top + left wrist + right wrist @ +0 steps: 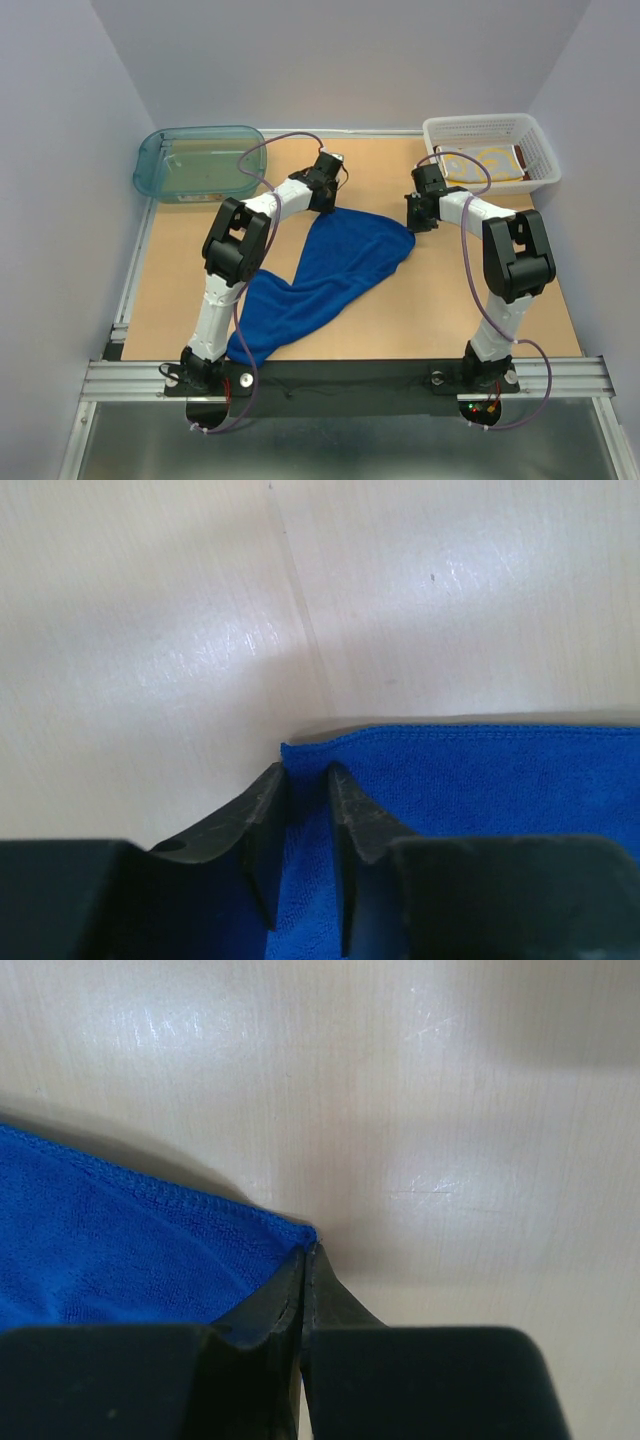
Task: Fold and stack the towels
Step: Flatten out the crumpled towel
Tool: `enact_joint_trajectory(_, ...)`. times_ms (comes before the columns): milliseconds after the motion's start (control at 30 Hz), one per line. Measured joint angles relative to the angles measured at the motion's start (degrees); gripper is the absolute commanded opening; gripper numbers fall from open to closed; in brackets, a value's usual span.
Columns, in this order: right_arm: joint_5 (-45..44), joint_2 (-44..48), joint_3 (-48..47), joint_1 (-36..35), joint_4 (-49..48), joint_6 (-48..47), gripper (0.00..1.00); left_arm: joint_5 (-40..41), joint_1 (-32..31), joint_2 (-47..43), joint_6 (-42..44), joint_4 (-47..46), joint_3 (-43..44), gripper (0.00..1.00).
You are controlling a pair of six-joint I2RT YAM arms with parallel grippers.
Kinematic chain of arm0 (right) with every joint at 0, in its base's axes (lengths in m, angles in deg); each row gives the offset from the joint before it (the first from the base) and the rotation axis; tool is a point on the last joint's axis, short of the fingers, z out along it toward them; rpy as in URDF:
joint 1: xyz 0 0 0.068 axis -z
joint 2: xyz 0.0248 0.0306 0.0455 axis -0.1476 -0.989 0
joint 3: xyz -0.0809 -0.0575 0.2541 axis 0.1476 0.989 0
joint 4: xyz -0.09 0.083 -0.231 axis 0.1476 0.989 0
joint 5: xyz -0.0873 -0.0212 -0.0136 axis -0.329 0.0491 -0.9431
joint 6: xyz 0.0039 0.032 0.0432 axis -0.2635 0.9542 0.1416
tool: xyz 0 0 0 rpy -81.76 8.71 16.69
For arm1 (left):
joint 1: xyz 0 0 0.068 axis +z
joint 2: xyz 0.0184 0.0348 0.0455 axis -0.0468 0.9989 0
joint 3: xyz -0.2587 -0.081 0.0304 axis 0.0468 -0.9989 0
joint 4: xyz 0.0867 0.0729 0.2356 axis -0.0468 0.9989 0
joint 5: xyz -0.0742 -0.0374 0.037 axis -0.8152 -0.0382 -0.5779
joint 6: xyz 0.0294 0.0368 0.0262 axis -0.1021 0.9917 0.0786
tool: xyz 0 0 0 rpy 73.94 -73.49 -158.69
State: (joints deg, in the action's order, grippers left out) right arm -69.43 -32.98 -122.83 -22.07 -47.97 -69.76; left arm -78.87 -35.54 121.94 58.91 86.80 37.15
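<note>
Mostly we see the blue towel (330, 275) spread across the table (469, 305), its 7 o'clock end in view beside the left arm (225, 290). Our left gripper (305, 780) stands narrowly parted astride the towel's 12 o'clock corner. The right gripper (305, 1255) is pressed closed on the 2 o'clock corner, the pinched cloth itself hidden by its fingers.

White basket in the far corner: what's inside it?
The white basket holds a yellow patterned towel, with a rust-brown towel showing beside it. Anything beneath them is covered, and the basket's walls hide their lower edges.
</note>
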Motion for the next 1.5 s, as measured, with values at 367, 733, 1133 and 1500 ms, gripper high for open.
enact_joint_trajectory(367,1.22,-0.04,-6.21,0.00,5.57,-0.02,0.00,1.77,0.66,-0.98,-0.17,2.58,0.07,0.00)
enact_joint_trajectory(733,2.89,-0.09,-43.41,0.22,6.60,-0.83,0.00,9.84,2.71,-14.97,7.23,11.39,20.81,0.00)
enact_joint_trajectory(1133,8.70,12.13,-53.18,-1.75,2.69,-7.72,0.01,4.13,-1.79,-49.09,17.62,-4.90,13.55,0.00)
enact_joint_trajectory(1500,10.05,32.04,-39.89,-0.17,1.99,-16.06,0.00,-0.17,-8.28,-59.84,22.14,-5.53,1.81,0.00)
